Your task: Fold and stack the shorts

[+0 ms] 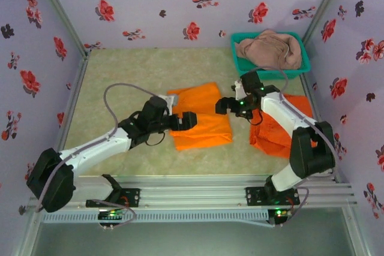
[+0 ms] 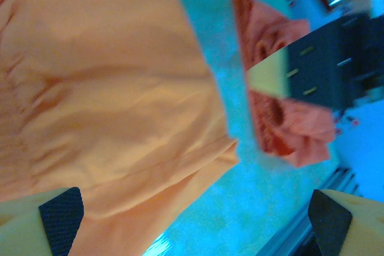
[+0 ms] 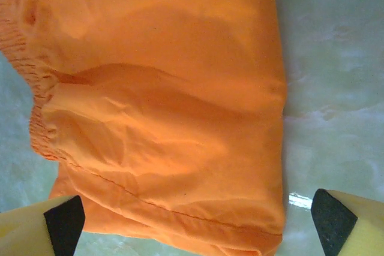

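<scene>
Your left end effector (image 1: 188, 120) hangs over the near left part of the flat orange shorts (image 1: 201, 118), which lie in the middle of the desk (image 1: 120, 76). Its jaws are spread wide and nothing sits between them. In the left wrist view its dark pads (image 2: 60, 220) stand apart, with the orange cloth below them.

Your right end effector (image 1: 223, 106) sits at the far right edge of the same shorts, likewise spread and holding nothing. In the right wrist view its pads (image 3: 63, 223) frame the cloth, whose gathered waistband (image 3: 36, 88) runs along the left.

The second orange shorts (image 1: 282, 127) lie crumpled on the right of the desk, partly under your right arm. The pink-brown shorts (image 1: 270, 49) are heaped in the teal basket (image 1: 237, 58) at the far right.
</scene>
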Controlling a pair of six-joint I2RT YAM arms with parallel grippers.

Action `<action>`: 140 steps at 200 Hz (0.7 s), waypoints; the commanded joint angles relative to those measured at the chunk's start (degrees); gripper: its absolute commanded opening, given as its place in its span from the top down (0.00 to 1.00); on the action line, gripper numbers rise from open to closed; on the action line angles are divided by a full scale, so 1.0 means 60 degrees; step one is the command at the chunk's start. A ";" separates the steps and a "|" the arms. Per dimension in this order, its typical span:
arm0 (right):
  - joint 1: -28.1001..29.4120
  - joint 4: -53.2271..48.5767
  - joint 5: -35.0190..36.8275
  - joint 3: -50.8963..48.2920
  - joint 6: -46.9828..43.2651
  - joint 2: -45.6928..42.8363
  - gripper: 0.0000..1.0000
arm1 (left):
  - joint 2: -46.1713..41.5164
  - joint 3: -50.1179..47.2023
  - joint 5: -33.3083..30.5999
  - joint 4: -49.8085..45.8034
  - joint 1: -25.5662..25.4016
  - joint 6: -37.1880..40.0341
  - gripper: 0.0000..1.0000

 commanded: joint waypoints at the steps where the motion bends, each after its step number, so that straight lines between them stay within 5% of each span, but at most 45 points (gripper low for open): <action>1: 0.0014 -0.0013 0.0139 0.0673 -0.0446 0.0459 0.01 | 0.0736 0.0338 0.0534 0.0717 0.0266 -0.0183 0.01; 62: -0.0087 -0.0199 0.0193 0.1417 -0.0790 0.1862 0.04 | 0.3036 -0.0138 0.0299 0.2627 0.0343 -0.0644 0.01; 140: -0.0111 -0.0245 -0.0110 0.2216 -0.0845 0.3170 0.11 | 0.3266 -0.1984 -0.0197 0.3742 0.0344 -0.1136 0.01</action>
